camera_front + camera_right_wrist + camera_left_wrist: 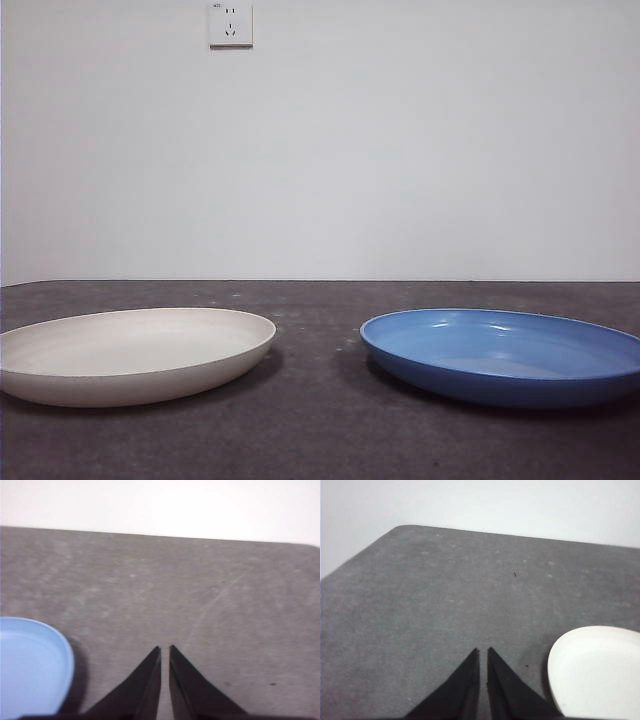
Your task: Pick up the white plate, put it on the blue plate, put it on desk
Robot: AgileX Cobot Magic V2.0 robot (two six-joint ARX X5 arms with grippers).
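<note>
The white plate (130,353) lies flat on the desk (320,420) at the left of the front view. The blue plate (505,353) lies flat at the right, apart from it. Neither arm shows in the front view. In the left wrist view my left gripper (483,651) is shut and empty above bare desk (445,595), with the white plate (597,672) beside it. In the right wrist view my right gripper (165,648) is shut and empty above bare desk (200,590), with the blue plate (30,667) beside it.
A white wall with a power socket (230,24) stands behind the desk. The desk's far rounded corners show in the left wrist view (400,528) and the right wrist view (310,546). A gap of bare desk lies between the two plates.
</note>
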